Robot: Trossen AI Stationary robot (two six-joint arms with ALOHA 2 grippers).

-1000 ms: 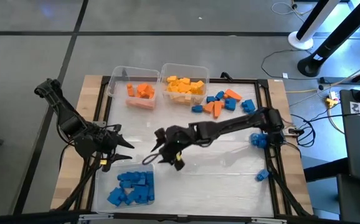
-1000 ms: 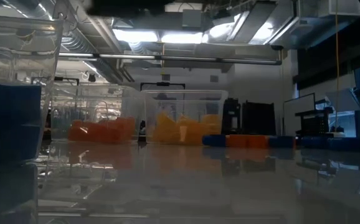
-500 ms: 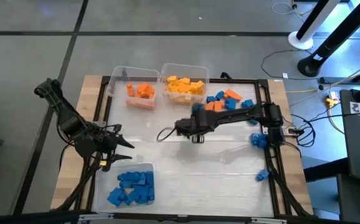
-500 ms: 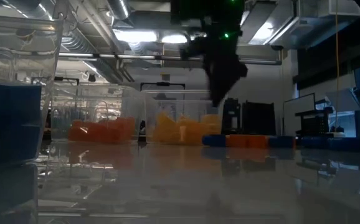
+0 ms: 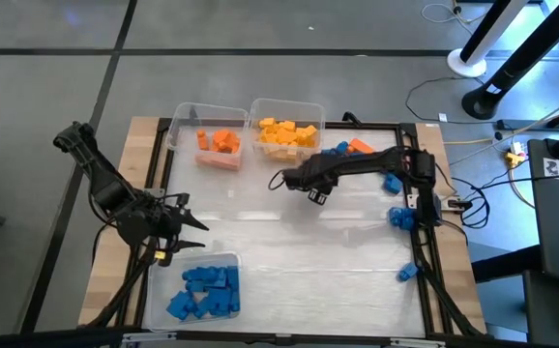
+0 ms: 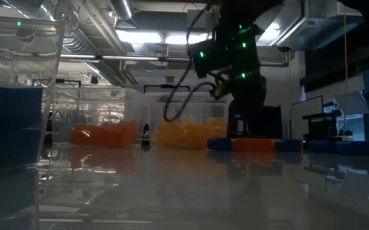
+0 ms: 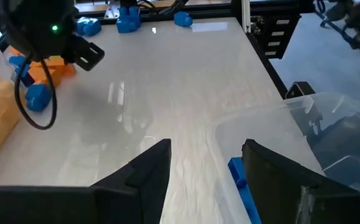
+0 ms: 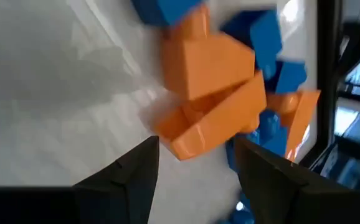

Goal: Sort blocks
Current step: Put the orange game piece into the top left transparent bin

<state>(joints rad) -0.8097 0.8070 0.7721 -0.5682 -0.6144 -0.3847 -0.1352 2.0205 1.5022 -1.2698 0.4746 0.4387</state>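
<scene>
Altogether three bins (image 5: 200, 135); two arms (image 5: 347, 174)

Both arms (image 5: 115, 198) are black and jointed, with looping black cables and seemingly green indicator lights.

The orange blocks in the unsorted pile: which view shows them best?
The right wrist view: the orange blocks fill the picture between the open right end effector's fingers. In the high view the arm hides most of the pile; the low view gives a thin strip; the left wrist view shows them far off.
</scene>
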